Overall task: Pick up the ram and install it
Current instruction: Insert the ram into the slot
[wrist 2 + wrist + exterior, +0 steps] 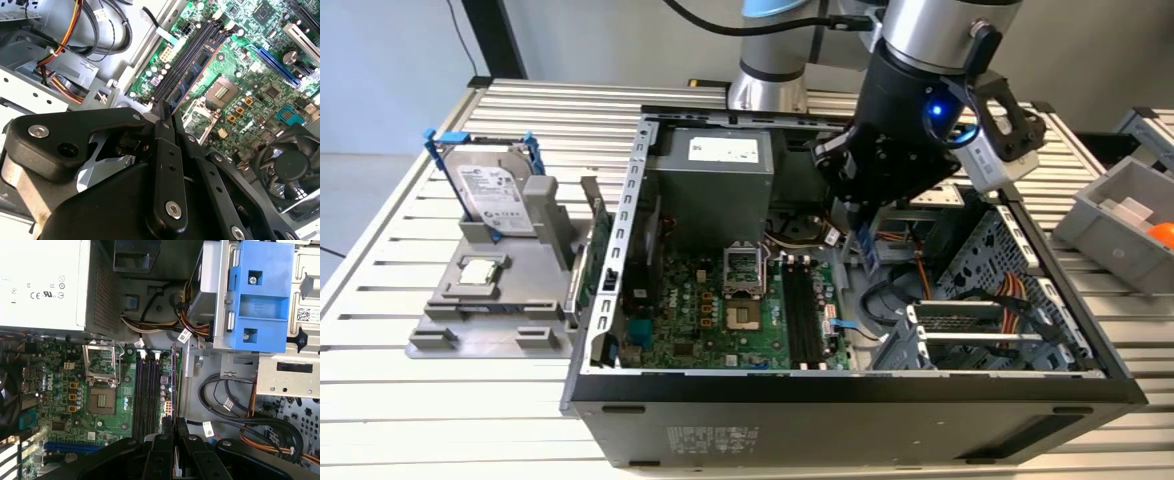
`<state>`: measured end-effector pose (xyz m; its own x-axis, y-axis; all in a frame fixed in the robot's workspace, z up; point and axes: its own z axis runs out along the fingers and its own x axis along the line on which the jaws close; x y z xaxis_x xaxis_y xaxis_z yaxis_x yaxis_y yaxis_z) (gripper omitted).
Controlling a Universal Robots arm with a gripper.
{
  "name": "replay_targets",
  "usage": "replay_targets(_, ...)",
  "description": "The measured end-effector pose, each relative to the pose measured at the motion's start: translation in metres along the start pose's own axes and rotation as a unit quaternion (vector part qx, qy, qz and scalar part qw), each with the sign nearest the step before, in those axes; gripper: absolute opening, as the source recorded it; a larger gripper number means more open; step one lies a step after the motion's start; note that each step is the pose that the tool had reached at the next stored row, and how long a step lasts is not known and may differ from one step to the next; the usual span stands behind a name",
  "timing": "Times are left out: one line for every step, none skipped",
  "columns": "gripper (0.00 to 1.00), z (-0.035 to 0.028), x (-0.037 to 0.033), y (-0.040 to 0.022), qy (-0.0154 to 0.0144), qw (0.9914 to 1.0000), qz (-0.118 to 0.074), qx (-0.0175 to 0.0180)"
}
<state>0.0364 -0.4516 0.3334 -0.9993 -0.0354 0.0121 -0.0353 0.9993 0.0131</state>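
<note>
Above motherboard (260, 85) slots, gripper (167, 114) clamped on ram (192, 75), edge-on

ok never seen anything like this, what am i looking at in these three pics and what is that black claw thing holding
It is a robot arm working inside an open computer case that lies on a slatted metal table.

The exterior view comes from a camera off the arm and takes in the whole scene. The two wrist views come from cameras riding on the arm, looking down past its claw.

That claw is the gripper. Its black fingers are shut on the ram, a thin bluish memory stick, held on edge over the green motherboard near the long black memory slots. It is not seated in a slot yet.

On the exterior view's left, outside the case, a grey stand holds a silver hard drive in a blue frame and a small square CPU chip. A grey bin sits at the right.
</note>
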Motion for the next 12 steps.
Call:
replay_targets(0.0,0.0007,0.0,0.0,0.0,1.0,0.0,-0.0001)
replay_targets(0.0,0.0014,0.0,0.0,0.0,1.0,0.0,-0.0001)
replay_targets(0.0,0.0021,0.0,0.0,0.0,1.0,0.001,0.0)
replay_targets(0.0,0.0028,0.0,0.0,0.0,1.0,0.001,-0.0001)
replay_targets(0.0,0.0035,0.0,0.0,0.0,1.0,0.001,0.0)
replay_targets(0.0,0.0041,0.0,0.0001,0.0,1.0,0.001,0.0001)
replay_targets(0.0,0.0047,-0.0001,0.0001,0.0,1.0,0.001,0.0001)
replay_targets(0.0,0.0053,-0.0001,0.0002,0.0,1.0,0.001,0.0)
replay_targets(0.0,0.0059,-0.0001,0.0002,0.0,1.0,0.001,0.0)
replay_targets(0.0,0.0065,-0.0001,0.0002,0.0,1.0,0.002,0.0001)
replay_targets(0.0,0.007,-0.0001,0.0003,0.0,1.0,0.002,0.0001)
replay_targets(0.0,0.0076,-0.0001,0.0003,0.0,1.0,0.002,0.0001)
